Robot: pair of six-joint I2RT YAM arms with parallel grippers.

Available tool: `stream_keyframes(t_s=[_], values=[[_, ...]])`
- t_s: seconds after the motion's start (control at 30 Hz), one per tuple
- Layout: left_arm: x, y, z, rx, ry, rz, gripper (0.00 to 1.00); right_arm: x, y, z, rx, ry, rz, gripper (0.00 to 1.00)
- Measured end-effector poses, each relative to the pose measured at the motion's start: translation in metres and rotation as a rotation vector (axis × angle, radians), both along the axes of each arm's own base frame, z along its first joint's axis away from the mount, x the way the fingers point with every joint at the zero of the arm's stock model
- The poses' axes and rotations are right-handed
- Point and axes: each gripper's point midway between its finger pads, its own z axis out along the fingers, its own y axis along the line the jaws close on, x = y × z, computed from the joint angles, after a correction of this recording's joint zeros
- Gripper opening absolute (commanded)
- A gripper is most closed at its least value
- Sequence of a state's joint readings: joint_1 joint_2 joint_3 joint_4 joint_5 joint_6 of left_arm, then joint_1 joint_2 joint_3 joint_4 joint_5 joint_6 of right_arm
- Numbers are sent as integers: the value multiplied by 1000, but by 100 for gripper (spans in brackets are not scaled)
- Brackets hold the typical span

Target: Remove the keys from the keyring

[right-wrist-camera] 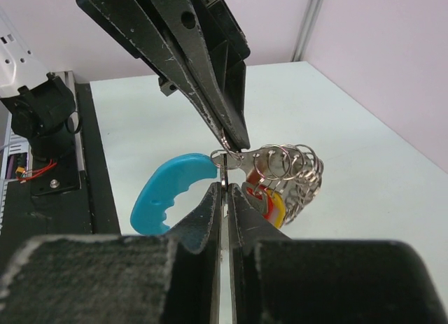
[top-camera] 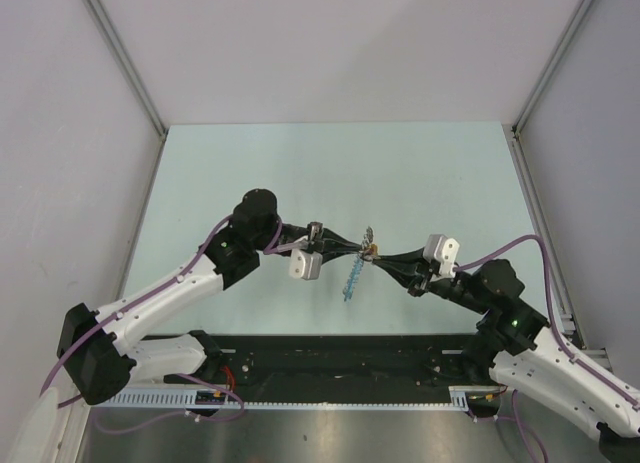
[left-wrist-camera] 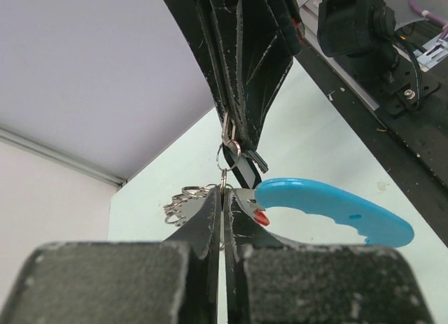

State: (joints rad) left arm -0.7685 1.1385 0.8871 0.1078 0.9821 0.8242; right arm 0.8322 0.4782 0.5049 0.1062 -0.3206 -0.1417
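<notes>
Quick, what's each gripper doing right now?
Left gripper: closed, pinching the keyring.
Right gripper: closed, pinching the keyring.

The left arm (top-camera: pixel 165 293) and right arm (top-camera: pixel 560 373) share white shells, black joints, purple cables (top-camera: pixel 520 244), and scuffed black jaws.

The keyring (right-wrist-camera: pixel 225 171), a thin wire loop, is pinched between the left hand (top-camera: pixel 361 245) and right hand (top-camera: pixel 380 253), held above the desk (top-camera: pixel 250 163). Its curved blue strap (right-wrist-camera: pixel 168 192) hangs below. The keys (right-wrist-camera: pixel 288 175), dull and silvery, bunch just beside it among several small rings.
</notes>
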Motion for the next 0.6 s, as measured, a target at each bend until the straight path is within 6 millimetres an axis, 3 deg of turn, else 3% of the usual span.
stream_keyframes(t_s=[0.37,0.6], values=[[5,-1,-2,8,-7,32,0,0,5,-3,-71,-66,9,0],[12,-4,-7,17,-29,88,0,6,5,5,-136,-4,-15,0]])
